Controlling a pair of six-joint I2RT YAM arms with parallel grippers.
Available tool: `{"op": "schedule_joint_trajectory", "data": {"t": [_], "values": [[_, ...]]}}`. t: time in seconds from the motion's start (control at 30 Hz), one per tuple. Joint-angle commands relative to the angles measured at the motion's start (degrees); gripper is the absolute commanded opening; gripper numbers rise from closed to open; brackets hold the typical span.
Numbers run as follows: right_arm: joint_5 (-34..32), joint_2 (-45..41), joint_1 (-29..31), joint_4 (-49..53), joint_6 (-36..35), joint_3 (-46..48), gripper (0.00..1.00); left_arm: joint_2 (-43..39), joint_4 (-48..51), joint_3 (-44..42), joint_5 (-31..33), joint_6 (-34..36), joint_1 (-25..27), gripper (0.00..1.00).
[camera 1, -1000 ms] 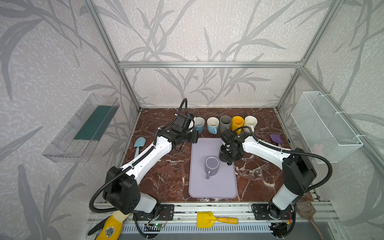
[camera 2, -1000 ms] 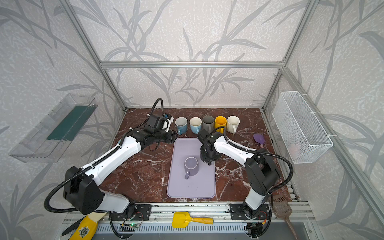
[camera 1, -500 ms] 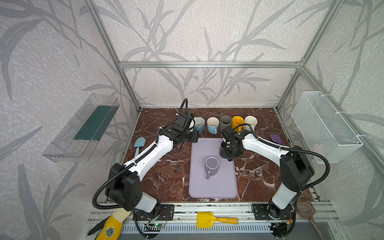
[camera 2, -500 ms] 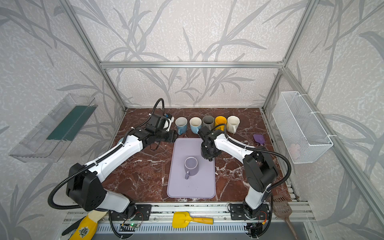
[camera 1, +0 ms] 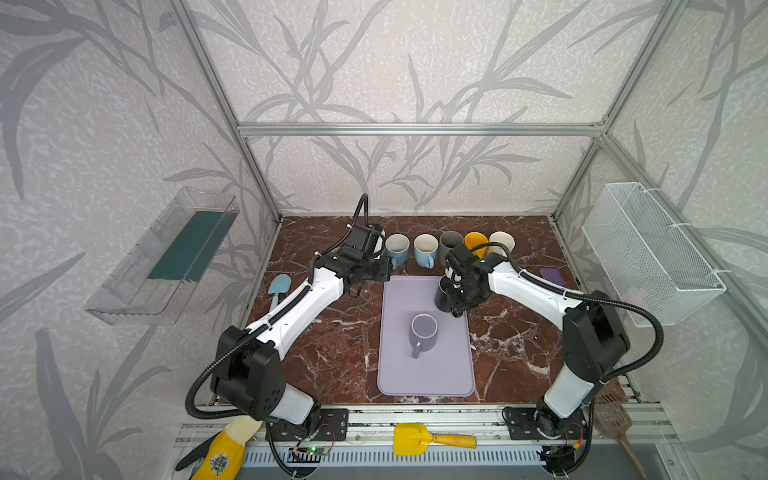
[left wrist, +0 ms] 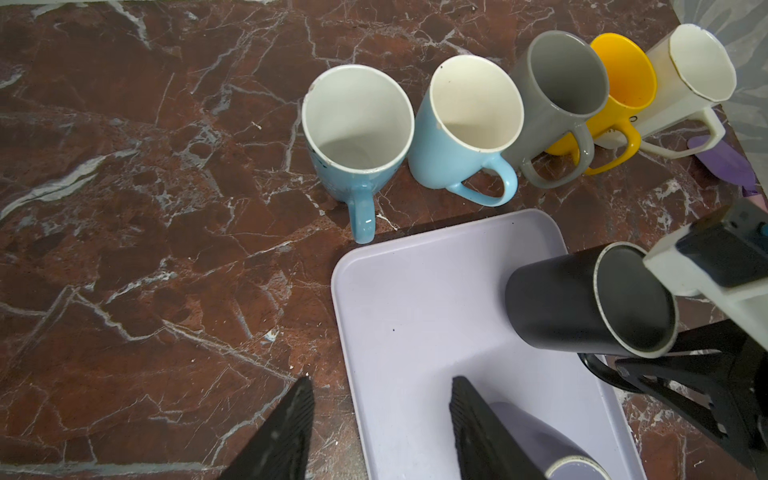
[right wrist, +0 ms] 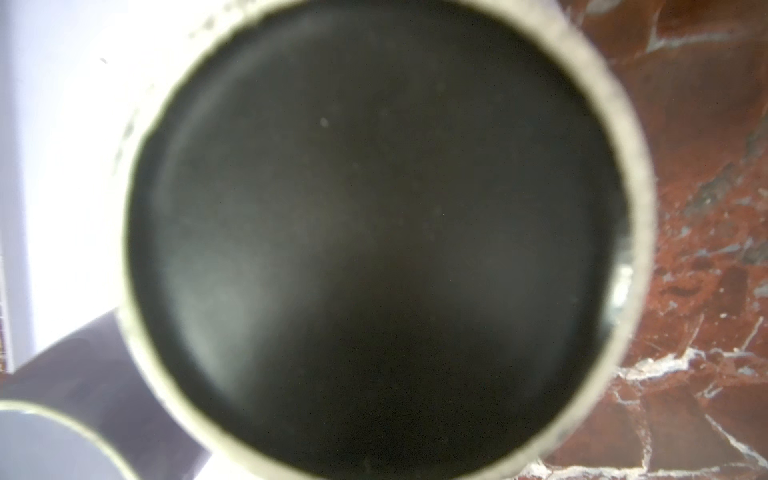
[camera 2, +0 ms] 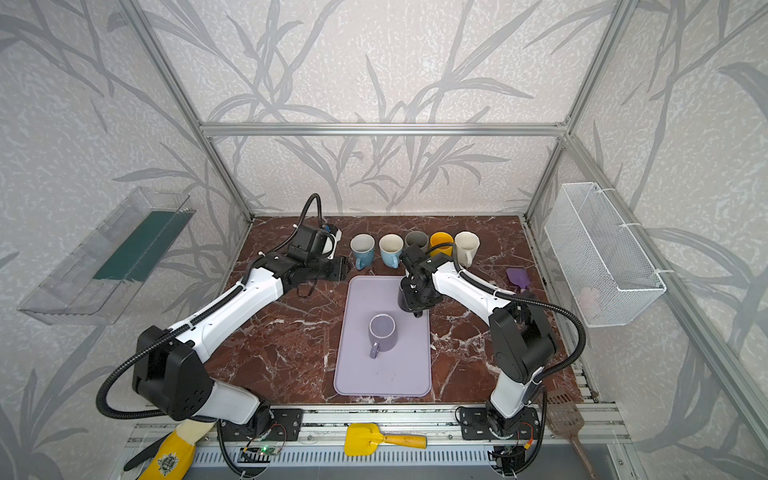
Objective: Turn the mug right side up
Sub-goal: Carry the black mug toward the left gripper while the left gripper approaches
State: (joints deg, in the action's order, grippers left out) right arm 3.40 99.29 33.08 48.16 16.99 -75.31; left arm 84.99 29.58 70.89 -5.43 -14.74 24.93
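A black mug (camera 1: 442,296) stands upside down at the far right corner of the lavender tray (camera 1: 424,382). Its pale-ringed base faces up in the left wrist view (left wrist: 631,299) and fills the right wrist view (right wrist: 374,232), hiding that gripper's fingers. My right gripper (camera 1: 456,311) reaches down over the mug's right side, where its black fingers (left wrist: 665,374) close around the handle. My left gripper (left wrist: 380,415) hangs open and empty over the tray's far left edge, apart from the mug.
A purple mug (camera 1: 423,332) stands mid-tray, just in front of the black one. Several upright mugs (camera 1: 426,248) line the back of the marble table. A blue scoop (camera 1: 277,286) lies at the left and a purple scoop (camera 1: 552,275) at the right.
The right gripper's jaws have narrowed on the black mug's handle and it has shifted slightly towards the back. The left arm has barely moved.
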Motion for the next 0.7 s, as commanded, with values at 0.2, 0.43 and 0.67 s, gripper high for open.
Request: {"op": "schedule_joint_trajectory", "data": {"t": [0.2, 0.43, 0.67], "values": [[5.86, -4.38, -1.75, -2.90, -2.13, -4.32, 0.00, 0.00, 1.18, 2.13, -1.19, -1.57, -2.25, 0.56], [11.03, -7.03, -2.47, -8.72, -2.80, -3.37, 0.00, -0.87, 0.29, 1.09, -2.94, -2.13, -3.79, 0.56], [18.68, -8.12, -3.79, -19.64, -1.64, -0.95, 0.00, -2.23, -2.73, -1.99, -7.12, -4.18, -6.47, 0.56]]}}
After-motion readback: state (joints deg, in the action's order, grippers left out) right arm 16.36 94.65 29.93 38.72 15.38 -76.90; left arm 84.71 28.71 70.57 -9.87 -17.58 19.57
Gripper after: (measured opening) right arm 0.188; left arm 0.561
